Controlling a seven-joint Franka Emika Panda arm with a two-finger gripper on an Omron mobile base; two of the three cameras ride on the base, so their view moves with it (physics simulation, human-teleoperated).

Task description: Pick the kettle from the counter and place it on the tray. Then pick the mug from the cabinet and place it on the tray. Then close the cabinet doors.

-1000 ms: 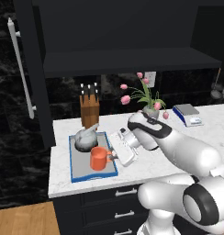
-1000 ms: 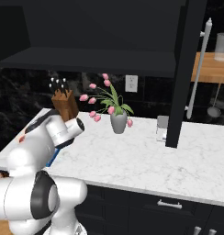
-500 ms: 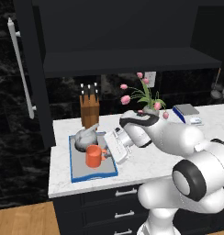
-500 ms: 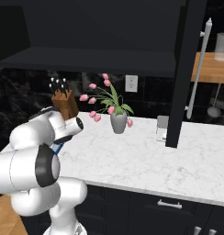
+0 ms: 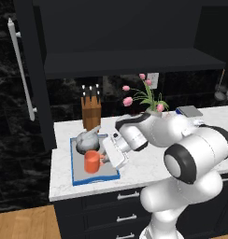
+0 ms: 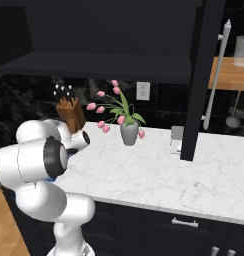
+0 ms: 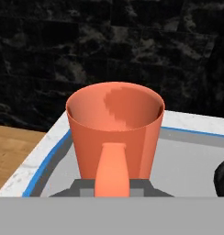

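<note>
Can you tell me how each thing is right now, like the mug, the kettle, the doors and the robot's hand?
mug: upright over the tray, handle between the end effector's fingers.
kettle: upright on the tray, behind the mug.
tray: flat on the counter.
end effector: shut on the mug's handle.
cabinet doors: open.
tulip vase: upright on the counter.
knife block: upright, knives in it.
</note>
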